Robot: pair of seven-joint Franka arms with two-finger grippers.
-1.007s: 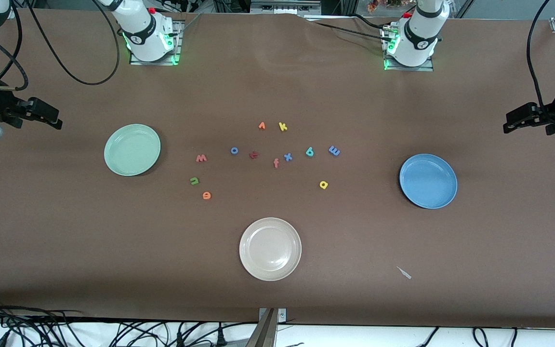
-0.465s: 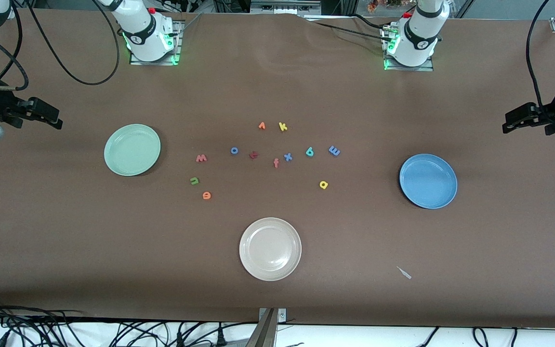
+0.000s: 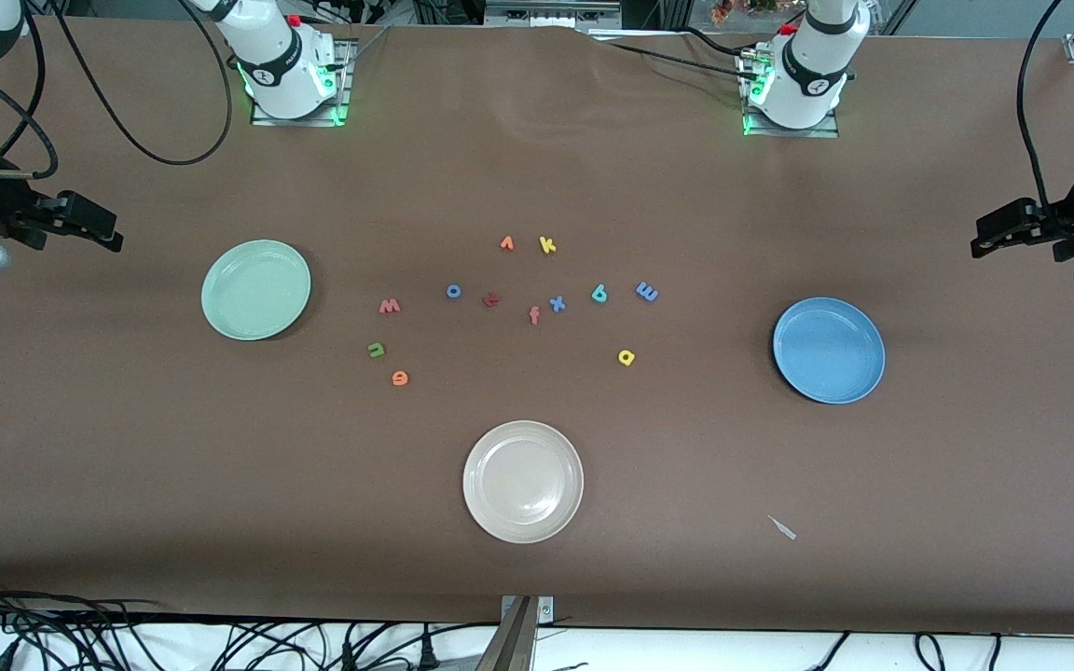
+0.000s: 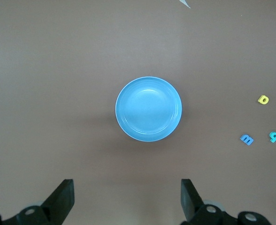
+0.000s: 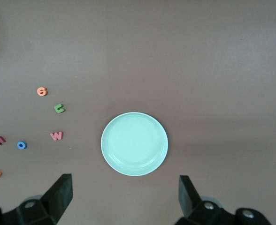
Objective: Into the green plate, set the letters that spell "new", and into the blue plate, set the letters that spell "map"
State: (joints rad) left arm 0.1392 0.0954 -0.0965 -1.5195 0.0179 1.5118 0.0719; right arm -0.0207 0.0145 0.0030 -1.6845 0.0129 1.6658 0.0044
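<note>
The green plate (image 3: 255, 289) lies empty toward the right arm's end, the blue plate (image 3: 828, 349) empty toward the left arm's end. Between them lie the salmon w (image 3: 390, 306), green n (image 3: 377, 349), orange e (image 3: 399, 377), blue m (image 3: 647, 292), teal p (image 3: 599, 294) and yellow a (image 3: 626, 357). My right gripper (image 3: 108, 231) hangs open and empty high beside the green plate (image 5: 134, 143). My left gripper (image 3: 984, 240) hangs open and empty beside the blue plate (image 4: 148, 108).
A cream-white plate (image 3: 523, 481) sits nearest the front camera. Spare letters lie mid-table: blue o (image 3: 453, 291), dark red letter (image 3: 490, 299), orange f (image 3: 534, 316), blue x (image 3: 557, 303), orange v (image 3: 506, 243), yellow k (image 3: 547, 245). A small pale scrap (image 3: 782, 527) lies near the front edge.
Both grippers have stayed still at the table's ends. The letters and plates have not moved.
</note>
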